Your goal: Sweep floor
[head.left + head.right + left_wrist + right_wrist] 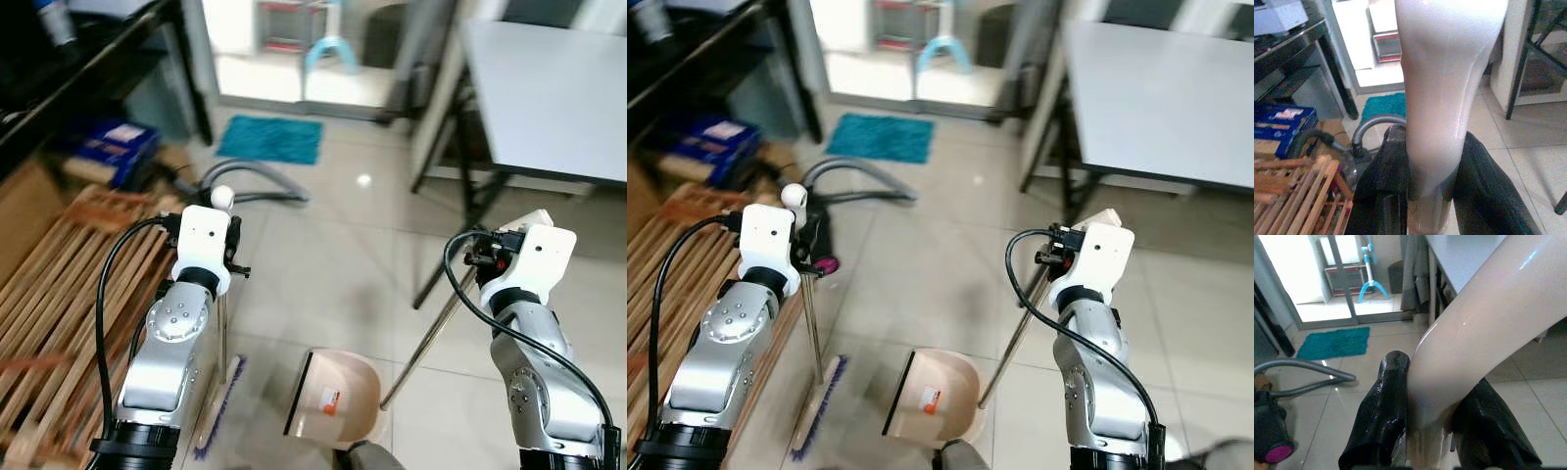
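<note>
Robot's L gripper [1425,196] is clamped on the pale handle of a broom [221,323], standing upright w/ its bristle head on the tile floor [333,255] just left of the dustpan [338,397]. R gripper [1425,431] is clamped on the dustpan's long slanted handle [431,333]. Teal mat [270,138] lies well beyond the dustpan.

Dustpan [343,397]: pale beige, black front edge, small red-white label. Broom [217,406]: purple bristles, metal pole, cream handle tip. Fingers [1386,186]: black. Rug [270,139]: teal. Floor [333,255]: glossy off-white tiles. Hose [257,176]: grey. Slats [59,284]: light wood. Box [108,145]: blue.
</note>
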Robot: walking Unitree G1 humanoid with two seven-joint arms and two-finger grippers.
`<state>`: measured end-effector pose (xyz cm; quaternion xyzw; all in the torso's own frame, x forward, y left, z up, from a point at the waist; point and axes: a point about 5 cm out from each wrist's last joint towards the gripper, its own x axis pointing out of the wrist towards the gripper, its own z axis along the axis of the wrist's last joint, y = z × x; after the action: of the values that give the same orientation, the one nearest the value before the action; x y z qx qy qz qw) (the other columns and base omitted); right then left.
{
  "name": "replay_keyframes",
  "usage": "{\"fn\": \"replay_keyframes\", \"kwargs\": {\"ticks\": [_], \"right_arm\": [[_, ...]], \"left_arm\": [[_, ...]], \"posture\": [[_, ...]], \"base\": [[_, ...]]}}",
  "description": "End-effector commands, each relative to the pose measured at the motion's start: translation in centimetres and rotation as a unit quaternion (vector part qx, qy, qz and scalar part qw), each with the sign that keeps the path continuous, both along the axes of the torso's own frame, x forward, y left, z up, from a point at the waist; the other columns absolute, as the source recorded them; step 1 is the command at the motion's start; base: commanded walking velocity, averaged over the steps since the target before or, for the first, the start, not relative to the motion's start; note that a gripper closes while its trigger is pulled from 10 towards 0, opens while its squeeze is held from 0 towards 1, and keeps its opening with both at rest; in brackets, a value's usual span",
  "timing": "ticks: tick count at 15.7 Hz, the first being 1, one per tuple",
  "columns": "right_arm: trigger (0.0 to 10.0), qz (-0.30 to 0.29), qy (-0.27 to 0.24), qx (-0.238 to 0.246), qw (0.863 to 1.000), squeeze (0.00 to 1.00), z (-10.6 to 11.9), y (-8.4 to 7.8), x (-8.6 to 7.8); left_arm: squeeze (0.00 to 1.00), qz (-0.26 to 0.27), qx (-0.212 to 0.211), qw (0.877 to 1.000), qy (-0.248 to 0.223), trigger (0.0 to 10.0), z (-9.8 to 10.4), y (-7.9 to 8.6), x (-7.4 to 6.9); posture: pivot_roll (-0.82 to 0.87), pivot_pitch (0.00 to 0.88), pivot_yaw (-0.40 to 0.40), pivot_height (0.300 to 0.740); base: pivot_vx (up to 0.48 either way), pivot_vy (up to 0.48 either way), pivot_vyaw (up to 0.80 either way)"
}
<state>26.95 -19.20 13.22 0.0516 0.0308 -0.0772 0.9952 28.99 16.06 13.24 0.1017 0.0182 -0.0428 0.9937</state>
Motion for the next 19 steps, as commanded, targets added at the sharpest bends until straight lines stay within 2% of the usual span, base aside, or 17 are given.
{"fn": "replay_keyframes", "kwargs": {"ticks": [1, 8, 19], "right_arm": [[10.0, -0.002, -0.003, -0.006, 1.000, 0.00, 0.4, -0.2, -0.1], [10.0, -0.012, 0.013, -0.008, 1.000, 0.00, -0.2, -0.5, -0.3], [10.0, -0.030, 0.002, -0.009, 0.999, 0.00, 0.2, -0.7, -0.5]], "left_arm": [[0.00, 0.002, 0.007, 1.000, -0.008, 10.0, 0.2, 0.2, 0.0], [0.00, -0.011, 0.010, 1.000, -0.006, 10.0, -0.1, -0.2, -0.2], [0.00, 0.041, 0.008, 0.998, -0.038, 10.0, 1.1, 1.9, 0.5]], "posture": [[-0.01, 0.069, 0.008, 0.740], [-0.01, 0.052, 0.004, 0.740], [-0.01, 0.065, 0.011, 0.740]], "base": [[0.000, 0.000, -0.80], [0.000, 0.000, -0.80], [0.000, 0.000, -0.80]]}}
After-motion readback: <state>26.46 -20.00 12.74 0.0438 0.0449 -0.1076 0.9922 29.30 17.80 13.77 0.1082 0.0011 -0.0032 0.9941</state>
